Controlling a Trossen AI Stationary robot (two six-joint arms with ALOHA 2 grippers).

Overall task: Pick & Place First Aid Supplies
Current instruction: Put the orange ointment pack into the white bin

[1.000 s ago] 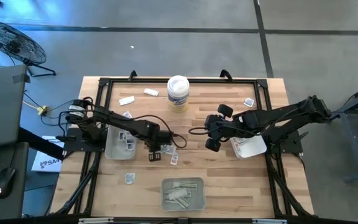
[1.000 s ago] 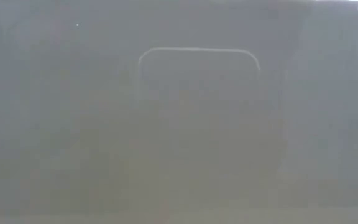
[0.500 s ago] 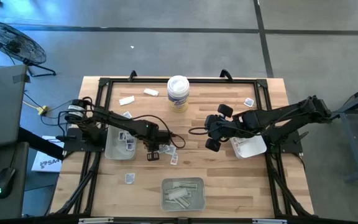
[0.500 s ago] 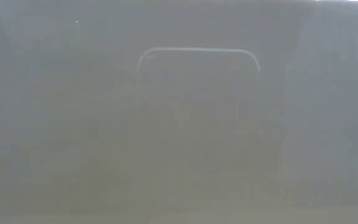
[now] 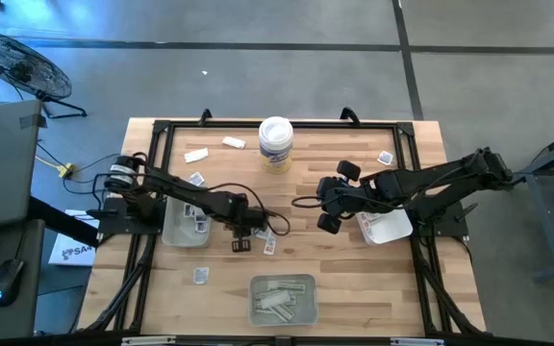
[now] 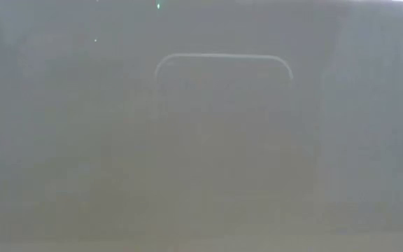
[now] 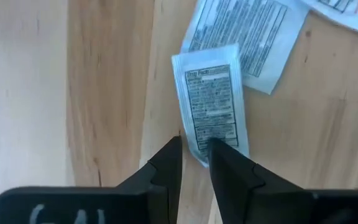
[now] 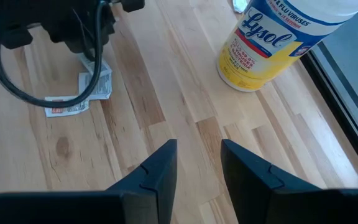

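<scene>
I'm holding the left gripper part open around the end of a narrow packet [image 7: 213, 106] at the table's [image 5: 354, 279] middle — its other end is overlapping a second packet [image 7: 244, 37], which may drag along. The right gripper [image 8: 197, 163] is hovering spread, empty, a little right of the middle.

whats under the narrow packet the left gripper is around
The narrow packet lies partly on a wider white packet, and bare wooden table shows beside it. Its near end sits between the left gripper fingertips; what lies beneath there is covered.
</scene>
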